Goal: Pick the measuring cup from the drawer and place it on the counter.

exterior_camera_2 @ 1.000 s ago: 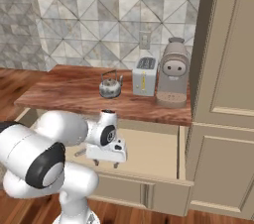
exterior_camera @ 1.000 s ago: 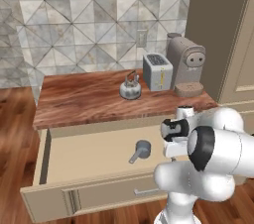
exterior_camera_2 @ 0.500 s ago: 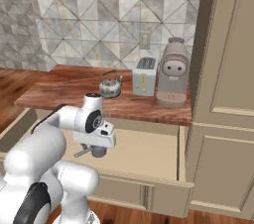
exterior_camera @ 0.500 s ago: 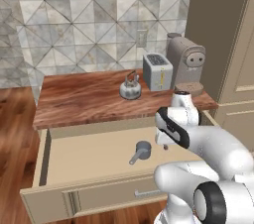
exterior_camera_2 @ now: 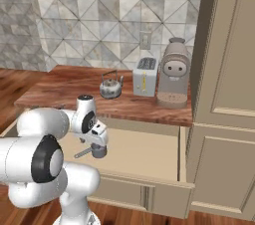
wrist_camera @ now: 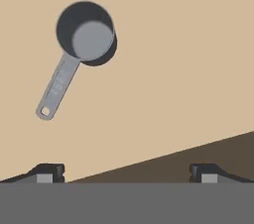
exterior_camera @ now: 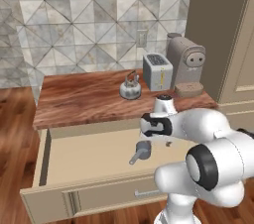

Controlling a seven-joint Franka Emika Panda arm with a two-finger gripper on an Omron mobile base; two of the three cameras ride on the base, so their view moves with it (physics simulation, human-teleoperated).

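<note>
1. Measuring cup (wrist_camera: 85, 32) lies upright on the floor of the open drawer (exterior_camera: 84, 151), roughly mid-width, bowl mouth up. Not yet on the counter (exterior_camera: 84, 98).
2. Gripper (wrist_camera: 126, 172) hangs over the drawer, pointing down into it, just above and beside the cup. Fingertips (wrist_camera: 47, 172) stand wide apart w/ nothing between them, so it's empty.
3. Key relation, hand view: cup sits ahead of the tips and off toward the left-hand tip, not centred in the gap. Bowl is the far end; handle (wrist_camera: 55, 89) runs back from it toward the gripper, slanting down-left.
4. Long axis (bowl to handle end) is diagonal to the line joining the two tips, neither parallel nor square to it.
5. Base views agree: in left base view the cup (exterior_camera: 142, 151) is just below the wrist, handle pointing toward the drawer front and a bit left; in right base view the cup (exterior_camera_2: 96, 151) sits right under the hand, handle (exterior_camera_2: 82, 154) sticking out left.
6. Judgement: next move prob. needs a short shift fwd and toward the cup's side, plus a wrist roll so the tips straddle the handle or the bowl wall across its narrow dimension, then descend.
7. Risk: closing w/o re-centring may nudge the cup along the drawer floor.
</note>
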